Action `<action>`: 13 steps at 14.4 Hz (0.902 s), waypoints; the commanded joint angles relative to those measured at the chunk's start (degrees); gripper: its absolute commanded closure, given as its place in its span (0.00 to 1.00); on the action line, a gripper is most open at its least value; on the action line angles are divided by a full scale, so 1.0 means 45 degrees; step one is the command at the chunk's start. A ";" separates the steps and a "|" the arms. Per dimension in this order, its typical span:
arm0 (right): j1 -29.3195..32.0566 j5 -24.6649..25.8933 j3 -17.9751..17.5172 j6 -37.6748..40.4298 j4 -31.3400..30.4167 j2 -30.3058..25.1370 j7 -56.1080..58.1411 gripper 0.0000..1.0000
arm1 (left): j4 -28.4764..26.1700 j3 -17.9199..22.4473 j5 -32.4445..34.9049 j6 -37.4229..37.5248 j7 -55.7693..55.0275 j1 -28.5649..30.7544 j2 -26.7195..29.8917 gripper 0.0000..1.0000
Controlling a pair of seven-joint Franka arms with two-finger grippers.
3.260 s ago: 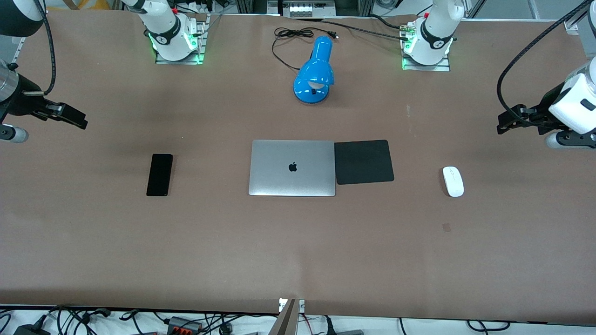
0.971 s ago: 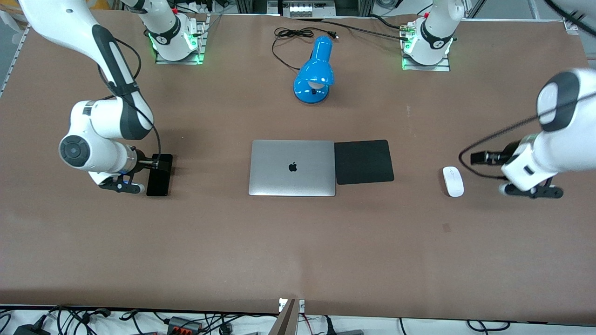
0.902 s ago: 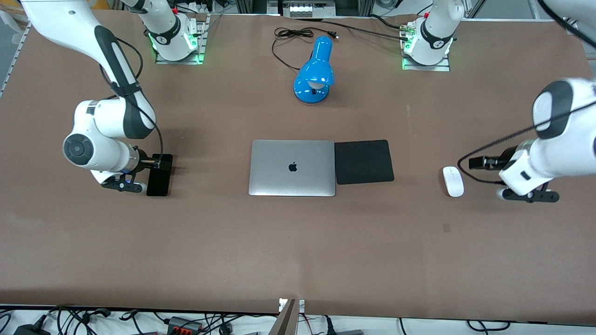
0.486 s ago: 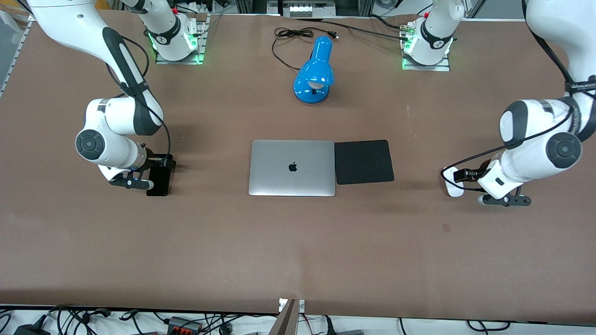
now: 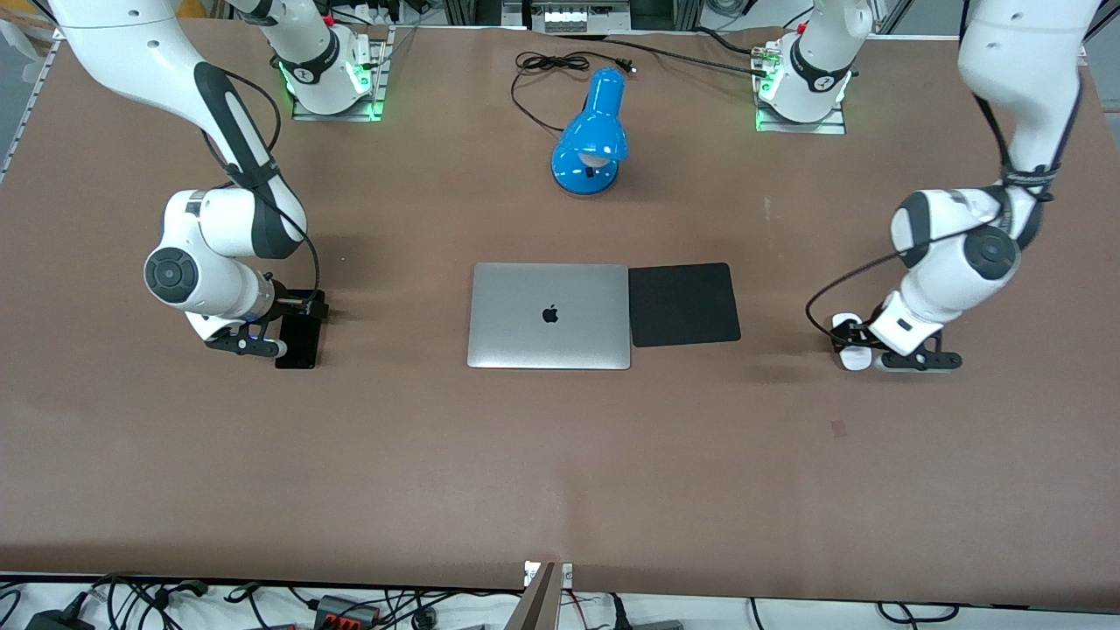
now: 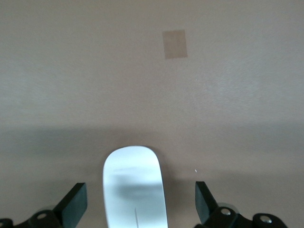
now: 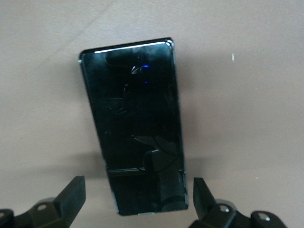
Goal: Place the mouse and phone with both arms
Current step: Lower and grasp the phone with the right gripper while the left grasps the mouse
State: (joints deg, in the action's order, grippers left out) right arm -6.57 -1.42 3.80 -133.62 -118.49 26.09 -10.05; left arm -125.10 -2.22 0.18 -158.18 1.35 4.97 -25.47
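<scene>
The white mouse (image 5: 856,360) lies on the brown table toward the left arm's end, partly hidden under my left gripper (image 5: 853,343). In the left wrist view the mouse (image 6: 135,190) sits between the open fingers (image 6: 75,207), with a gap on each side. The black phone (image 5: 300,346) lies flat toward the right arm's end. My right gripper (image 5: 302,311) hangs low over the phone's end that is farther from the front camera. In the right wrist view the phone (image 7: 133,118) lies between the open fingers (image 7: 71,194), untouched.
A closed silver laptop (image 5: 549,315) lies mid-table with a black mat (image 5: 683,304) beside it toward the left arm's end. A blue lamp (image 5: 592,136) and its cable (image 5: 542,66) lie near the bases. A small tape patch (image 5: 839,427) is nearer the front camera than the mouse.
Both arms swung in from the table's ends and came down. The left gripper moved over the mouse in the last half second. The right gripper barely shifted over the phone.
</scene>
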 commanded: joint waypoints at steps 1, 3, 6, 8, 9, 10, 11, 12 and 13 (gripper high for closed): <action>0.0248 0.0100 -0.0063 -0.0344 -0.0153 0.0002 0.0319 0.00 | -0.0187 -0.0074 -0.0234 -0.0922 0.0188 0.0225 -0.0317 0.00; 0.0248 0.0100 -0.0063 -0.0481 -0.0153 0.0158 0.0319 0.00 | -0.0187 -0.0074 -0.0234 -0.0903 0.0227 0.0244 -0.0336 0.00; 0.0190 0.0100 -0.0063 -0.1067 -0.0153 0.0471 0.0319 0.00 | -0.0226 -0.0055 -0.0234 -0.0864 0.0246 0.0283 -0.0394 0.25; 0.0190 0.0100 -0.0063 -0.1107 -0.0153 0.0491 0.0319 0.00 | -0.0285 -0.0074 -0.0234 -0.0728 0.0227 0.0264 -0.0395 0.50; 0.0190 0.0100 -0.0063 -0.1107 -0.0153 0.0510 0.0319 0.00 | -0.0266 -0.0074 -0.0234 -0.0495 0.0188 0.0264 -0.0395 0.60; 0.0190 0.0100 -0.0063 -0.1126 -0.0153 0.0530 0.0319 0.00 | -0.0246 -0.0074 -0.0234 -0.0396 0.0188 0.0264 -0.0375 0.66; 0.0190 0.0080 -0.0063 -0.1126 -0.0153 0.0530 0.0300 0.00 | -0.0226 -0.0074 -0.0234 -0.0376 0.0207 0.0264 -0.0375 0.67; 0.0190 0.0080 -0.0063 -0.1146 -0.0153 0.0569 0.0300 0.00 | -0.0226 -0.0074 -0.0234 -0.0375 0.0207 0.0264 -0.0375 0.67; 0.0190 0.0080 -0.0063 -0.1146 -0.0153 0.0627 0.0300 0.00 | -0.0207 -0.0074 -0.0234 -0.0375 0.0207 0.0244 -0.0375 0.67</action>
State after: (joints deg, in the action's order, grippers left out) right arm -6.00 -1.40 3.80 -137.78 -118.52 28.90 -9.70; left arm -125.81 -2.21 0.03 -161.15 1.35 5.87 -27.71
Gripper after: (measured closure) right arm 0.000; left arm 0.379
